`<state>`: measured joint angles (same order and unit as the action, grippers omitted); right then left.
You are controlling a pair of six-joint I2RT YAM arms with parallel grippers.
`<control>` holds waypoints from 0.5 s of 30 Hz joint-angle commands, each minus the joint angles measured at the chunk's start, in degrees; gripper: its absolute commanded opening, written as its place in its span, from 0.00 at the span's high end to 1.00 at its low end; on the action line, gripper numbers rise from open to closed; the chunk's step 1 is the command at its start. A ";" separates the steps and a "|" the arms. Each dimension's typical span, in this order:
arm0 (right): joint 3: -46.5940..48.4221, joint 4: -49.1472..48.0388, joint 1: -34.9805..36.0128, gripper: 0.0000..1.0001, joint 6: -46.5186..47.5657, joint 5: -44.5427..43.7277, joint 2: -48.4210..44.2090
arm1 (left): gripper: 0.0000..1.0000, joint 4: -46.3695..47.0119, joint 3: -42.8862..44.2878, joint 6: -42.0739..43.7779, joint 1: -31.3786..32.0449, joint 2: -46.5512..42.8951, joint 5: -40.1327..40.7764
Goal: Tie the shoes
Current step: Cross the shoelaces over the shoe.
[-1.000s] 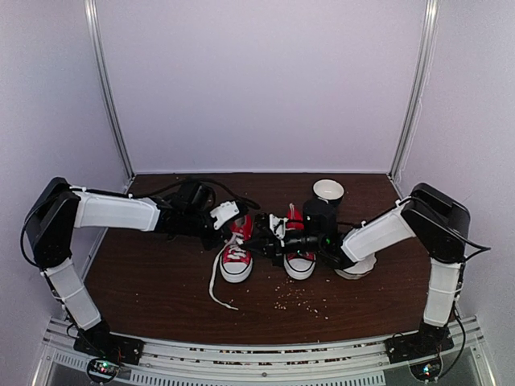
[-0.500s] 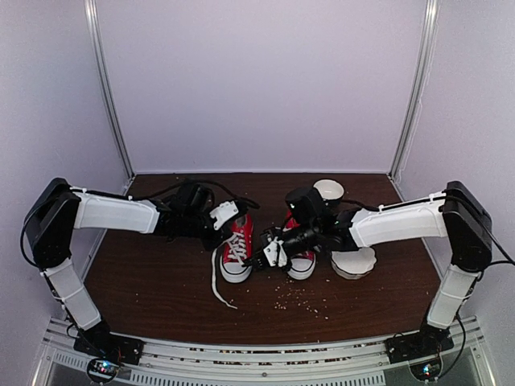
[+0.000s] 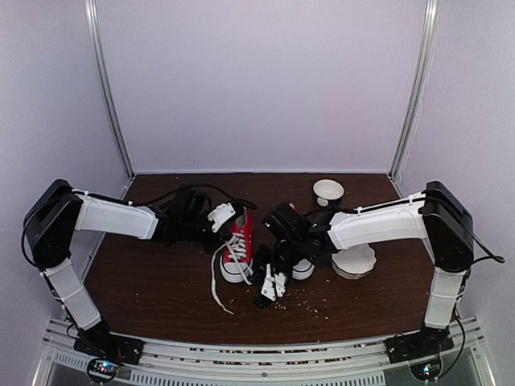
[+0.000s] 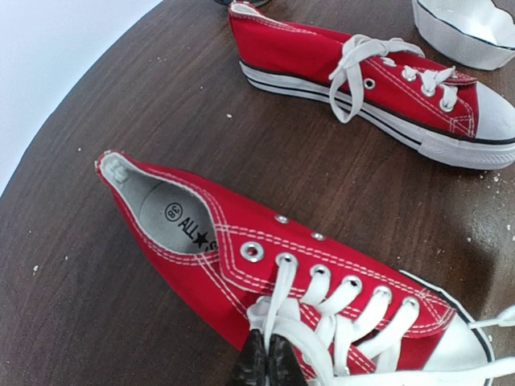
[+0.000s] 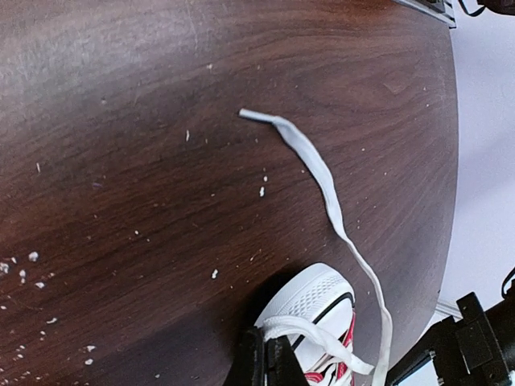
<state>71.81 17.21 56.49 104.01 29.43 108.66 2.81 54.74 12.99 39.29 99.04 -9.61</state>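
Both jaws pinched together on the left-hand sneaker's (image 3: 236,251) laces (image 4: 315,279): left gripper (image 4: 266,362) anchors at the eyelets, right gripper (image 5: 265,358) holds a strand out front, likely tensioning for the knot.

The top external camera looks down from high behind the near edge across the whole surface (image 3: 145,297). The left wrist camera hangs close over the left-hand shoe (image 4: 241,265), facing the other shoe (image 4: 362,80). The right wrist camera looks steeply down at the surface, sharing that left-hand shoe's toe cap (image 5: 314,297).
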 commanded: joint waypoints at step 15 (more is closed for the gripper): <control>10.57 0.11 -4.89 1.00 7.79 -5.27 7.50 | 1.00 5.23 -0.95 -0.08 -0.52 -2.64 -2.93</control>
<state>81.17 16.95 52.82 111.28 25.56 115.55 4.78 54.02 12.99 39.24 98.00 -11.77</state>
